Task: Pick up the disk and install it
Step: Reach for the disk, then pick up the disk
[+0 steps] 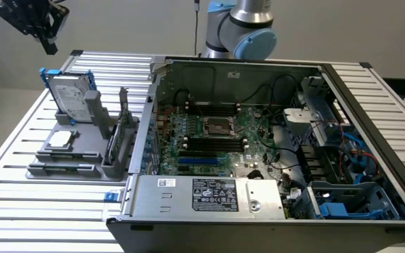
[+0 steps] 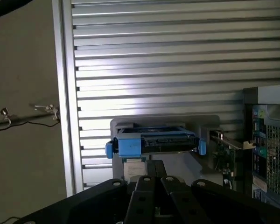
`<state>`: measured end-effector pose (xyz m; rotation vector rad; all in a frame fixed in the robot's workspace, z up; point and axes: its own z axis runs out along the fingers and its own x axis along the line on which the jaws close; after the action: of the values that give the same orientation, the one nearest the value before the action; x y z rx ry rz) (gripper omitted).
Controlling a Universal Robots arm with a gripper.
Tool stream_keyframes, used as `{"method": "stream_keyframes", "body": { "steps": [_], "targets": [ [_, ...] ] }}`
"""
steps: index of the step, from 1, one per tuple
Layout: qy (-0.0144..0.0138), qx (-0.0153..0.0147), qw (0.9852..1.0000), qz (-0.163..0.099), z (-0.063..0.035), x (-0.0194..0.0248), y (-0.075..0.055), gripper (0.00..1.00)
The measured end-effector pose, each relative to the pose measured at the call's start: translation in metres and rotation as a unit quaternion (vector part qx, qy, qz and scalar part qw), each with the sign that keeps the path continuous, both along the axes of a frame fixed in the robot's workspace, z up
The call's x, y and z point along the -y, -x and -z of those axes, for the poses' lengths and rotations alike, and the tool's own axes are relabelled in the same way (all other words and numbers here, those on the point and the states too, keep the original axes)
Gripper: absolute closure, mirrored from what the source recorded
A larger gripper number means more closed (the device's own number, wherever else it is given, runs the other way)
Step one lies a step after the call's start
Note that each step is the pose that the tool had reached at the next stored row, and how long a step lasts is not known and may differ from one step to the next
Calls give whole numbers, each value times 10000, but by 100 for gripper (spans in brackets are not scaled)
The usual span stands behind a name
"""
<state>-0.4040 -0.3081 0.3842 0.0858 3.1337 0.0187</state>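
Disk [image 1: 72, 96] — silver metal rectangle, blue plastic bracket, propped in grey stand [image 1: 76, 158] | jaws — black, closed, empty

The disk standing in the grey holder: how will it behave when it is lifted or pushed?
Probably stiff and heavy for its size: the disk looks metal-cased. It stands on edge in the grey holder, so a sideways push may tip it. Its blue bracket looks plastic, perhaps flexible.

Exterior view high, angled down on table [image 1: 19, 211] and computer case [image 1: 231, 74], wrist view past hand [image 2: 155, 179], sharing disk [image 2: 151, 142]
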Motion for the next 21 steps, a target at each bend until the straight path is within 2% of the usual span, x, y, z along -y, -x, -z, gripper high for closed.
{"method": "stream_keyframes", "body": {
  "steps": [5, 7, 21],
  "targets": [
    [4, -25, 10000, -67, 24, -10, 9, 89],
    [6, -47, 9999, -97, 29, -14, 10, 89],
    [7, -50, 9998, -206, 28, -14, 11, 89]
  ]
}}
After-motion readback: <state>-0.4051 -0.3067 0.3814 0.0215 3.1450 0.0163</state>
